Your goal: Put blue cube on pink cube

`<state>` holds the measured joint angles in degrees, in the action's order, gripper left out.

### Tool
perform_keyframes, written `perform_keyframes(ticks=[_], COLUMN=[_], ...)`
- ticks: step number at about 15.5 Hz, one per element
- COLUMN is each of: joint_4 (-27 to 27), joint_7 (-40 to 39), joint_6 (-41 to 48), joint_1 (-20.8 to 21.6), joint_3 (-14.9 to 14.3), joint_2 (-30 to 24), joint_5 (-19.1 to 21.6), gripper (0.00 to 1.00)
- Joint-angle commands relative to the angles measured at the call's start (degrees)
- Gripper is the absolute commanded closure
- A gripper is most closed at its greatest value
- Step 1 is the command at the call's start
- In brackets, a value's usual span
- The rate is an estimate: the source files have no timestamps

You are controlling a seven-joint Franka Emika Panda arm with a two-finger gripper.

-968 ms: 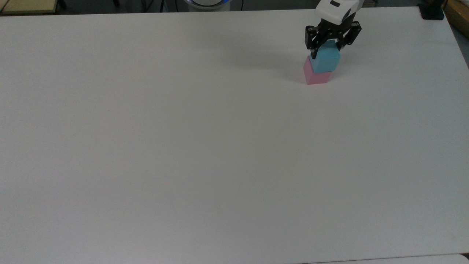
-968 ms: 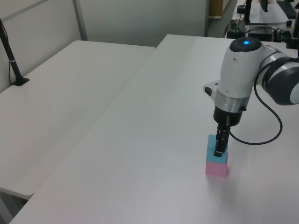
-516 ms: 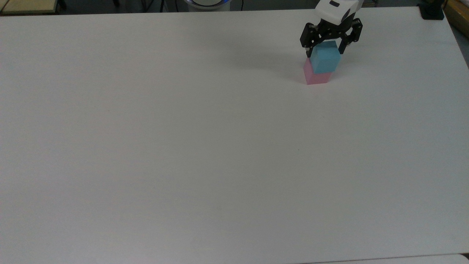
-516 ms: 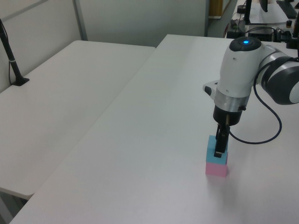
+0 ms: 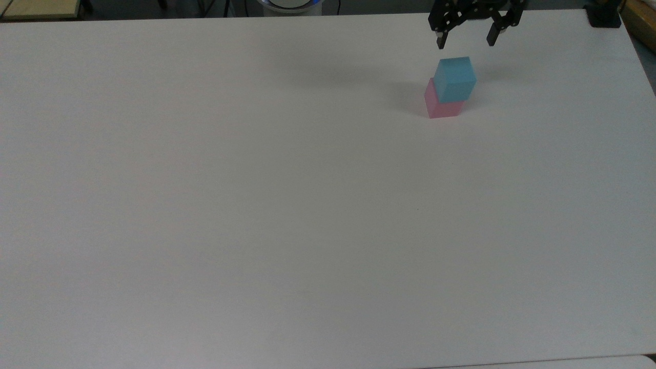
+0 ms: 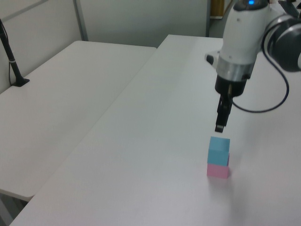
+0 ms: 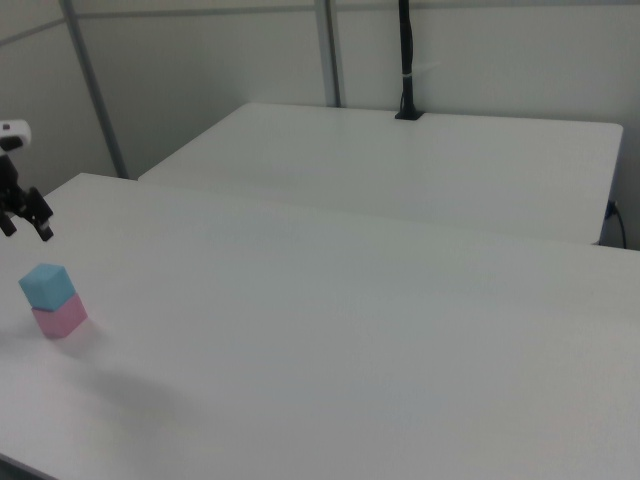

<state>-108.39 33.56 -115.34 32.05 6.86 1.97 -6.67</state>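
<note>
1. The blue cube [image 5: 455,79] sits on top of the pink cube [image 5: 442,105], touching it, with nothing else holding it. It is turned slightly against the pink cube, so the edges do not line up square in the top view.

2. In the left view the blue cube [image 6: 219,150] rests fully on the pink cube [image 6: 218,170], a little offset toward the left view's left. The right view shows the same stack, blue cube [image 7: 47,285] over pink cube [image 7: 60,317], upright and not leaning.

3. The gripper [image 5: 466,39] hangs above the blue cube, apart from it, with its fingers spread wide and nothing between them. In the left view the gripper [image 6: 220,126] is just above the blue cube's top face, with a clear gap.

4. The pink cube stands on the white table [image 5: 256,205], toward the far right of it in the top view.

5. Step in hand, as I judge it: the release is made and the arm is at the retreat stage. The stacking itself looks complete.

6. The next move calls for little: a straight lift away from the blue cube, with no sideways drift that could clip its upper edge. The fingers should stay spread until well apart from the stack.

7. The risk is small: the slight twist and offset of the blue cube leave most of its base supported.
</note>
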Motion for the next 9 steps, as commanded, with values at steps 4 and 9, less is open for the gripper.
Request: perform_keyframes(ticks=[4, 9], joint_4=[12.2, 18.3], joint_7=[-6.7, -18.2], joint_6=[17.4, 24.9], joint_1=[-2.9, -10.4], joint_3=[-1.8, -3.8], joint_2=[-0.6, -0.7], joint_5=[0.3, 1.9], gripper=[0.00, 0.00])
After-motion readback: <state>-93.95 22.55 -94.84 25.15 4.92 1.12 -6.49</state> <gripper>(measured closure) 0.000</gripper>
